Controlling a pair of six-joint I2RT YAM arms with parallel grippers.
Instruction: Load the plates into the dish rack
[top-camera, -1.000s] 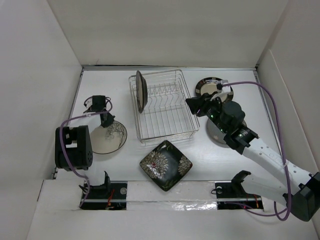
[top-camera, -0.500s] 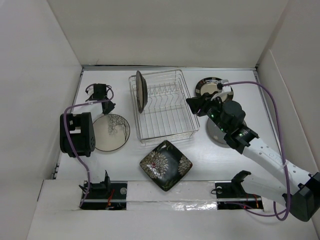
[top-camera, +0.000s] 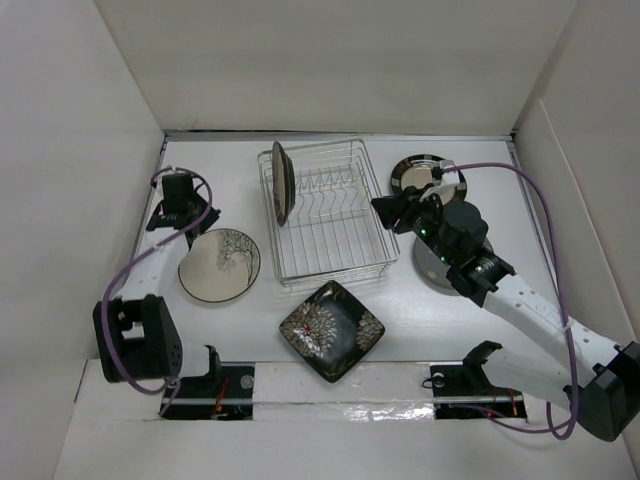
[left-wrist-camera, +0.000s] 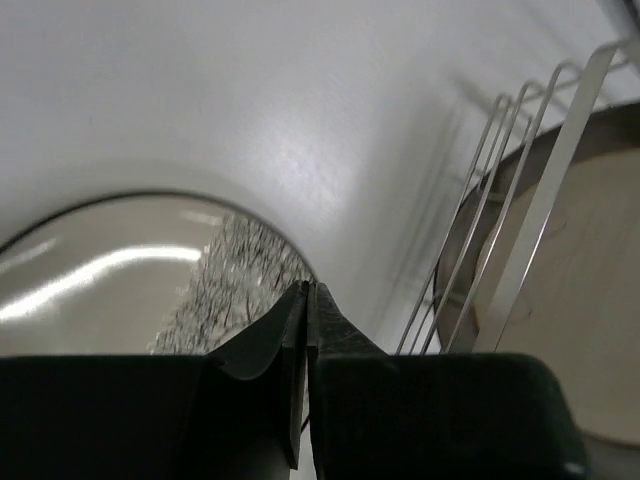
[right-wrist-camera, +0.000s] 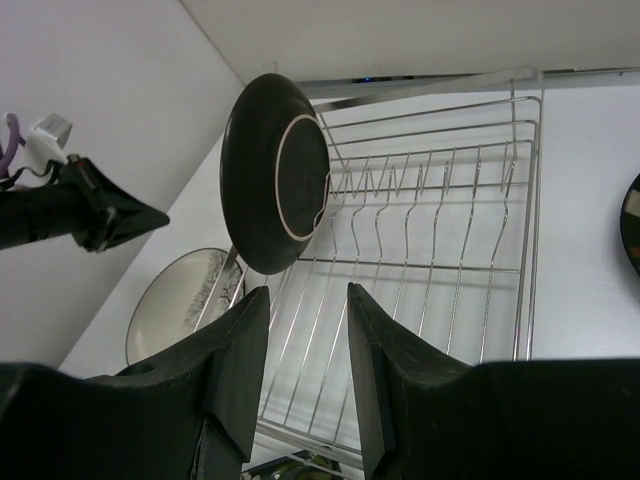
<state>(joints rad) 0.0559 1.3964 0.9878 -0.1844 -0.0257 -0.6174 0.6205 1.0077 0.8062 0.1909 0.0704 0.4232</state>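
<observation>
The dish rack (top-camera: 322, 218) stands at the table's middle back, with one dark round plate (top-camera: 281, 182) upright in its left end. That plate (right-wrist-camera: 274, 188) shows its back in the right wrist view. A cream plate with a branch pattern (top-camera: 219, 265) lies flat left of the rack. My left gripper (top-camera: 203, 214) is shut and empty, just beyond that plate's far rim (left-wrist-camera: 130, 270). My right gripper (top-camera: 385, 208) hangs open and empty at the rack's right side. A black square plate (top-camera: 331, 330) lies in front of the rack.
A black-rimmed round plate (top-camera: 424, 173) lies right of the rack at the back. A grey plate (top-camera: 436, 264) lies partly hidden under my right arm. White walls close in the table on the left, back and right.
My left gripper has moved off the cream plate toward the back left, and the left arm has swung around. The right arm has stayed still.
</observation>
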